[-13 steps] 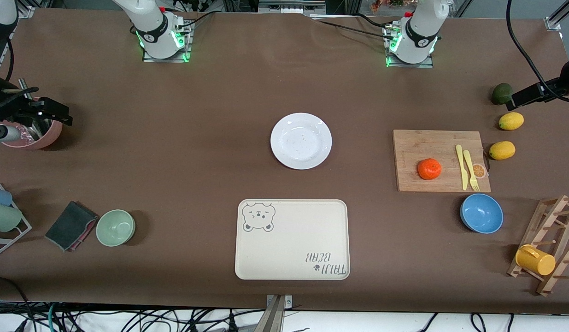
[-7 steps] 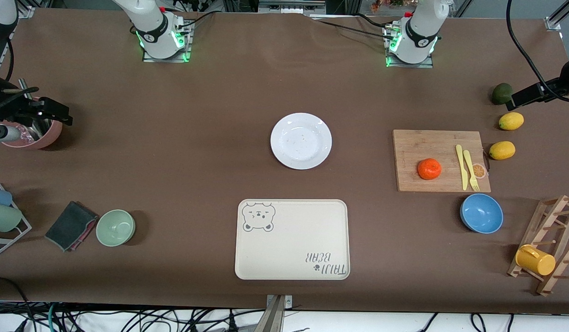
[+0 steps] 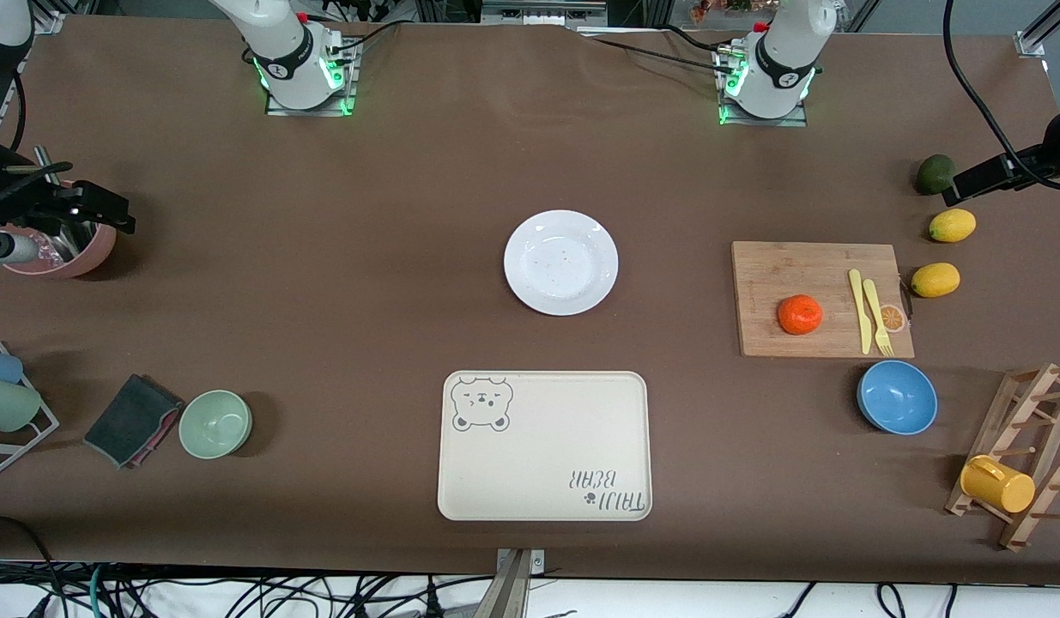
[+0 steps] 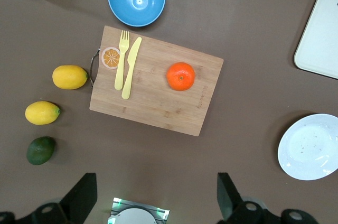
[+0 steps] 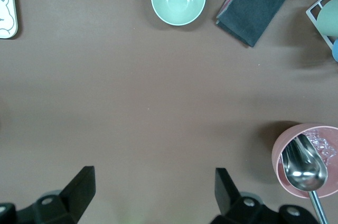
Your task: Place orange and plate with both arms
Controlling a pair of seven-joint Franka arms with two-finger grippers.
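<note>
From the front camera I see the round white glossy plate (image 3: 561, 262) mid-table, farther from the camera than the cream rectangular bear-print tray (image 3: 544, 445). The small bright orange (image 3: 799, 314) sits on the wooden cutting board (image 3: 820, 298), toward the left arm's end.

On the left wrist camera, my left gripper (image 4: 157, 198) hangs high above the table beside the board with its jaws spread wide, holding nothing.

On the right wrist camera, the right gripper (image 5: 155, 196) is likewise wide apart and empty, above bare table near the pink cup (image 5: 302, 156).

The cream tray (image 3: 544, 445) on the bench carries the only readable lettering: two lines in one corner, shown upside down in the front view, which seem to read "TAIJI BEAR"; a printed bear face sits in the diagonal corner
</note>
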